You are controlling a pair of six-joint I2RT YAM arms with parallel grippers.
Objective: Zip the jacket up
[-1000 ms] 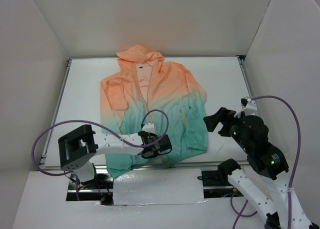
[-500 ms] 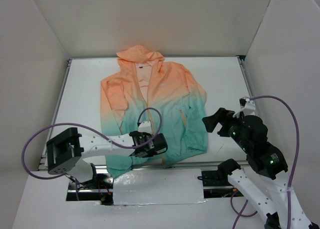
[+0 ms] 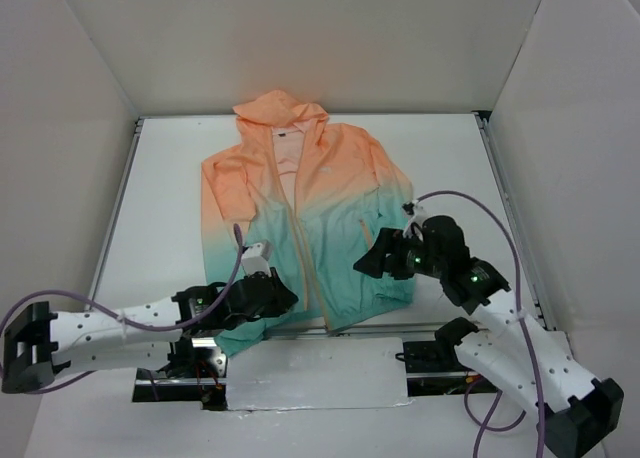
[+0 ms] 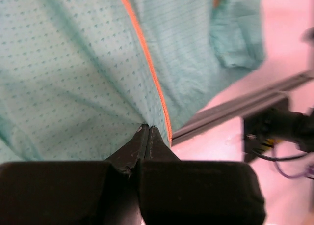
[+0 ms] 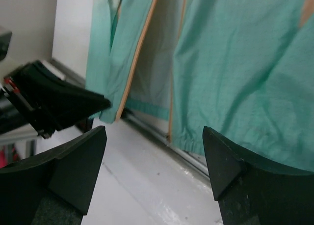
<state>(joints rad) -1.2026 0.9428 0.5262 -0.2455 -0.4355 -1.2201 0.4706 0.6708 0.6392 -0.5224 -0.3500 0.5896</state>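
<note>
The jacket lies flat on its back on the white counter, hood toward the far wall and hem at the near edge, peach-orange at the top fading to teal at the bottom. Its orange zipper runs down the middle, and in the right wrist view the two front panels stand apart near the hem, with the paler inside of the jacket showing between their orange edges. The left pincer reaches in low from the left and sits at the hem, just to the left of the zipper's lower end. In its own wrist view the jaws are pressed fully together with the thin teal fabric drawn into creases that run to their tip, so it has a pinch of the jacket right beside the zipper. Just past the hem lies the grey metal rail at the counter's near edge. The right pincer hangs above the teal lower part of the right front panel, near the hem and well apart from the left one. Its black fingers stand wide apart with nothing between them, the teal cloth lying below. The left pincer's dark body shows at the left of that view
</note>
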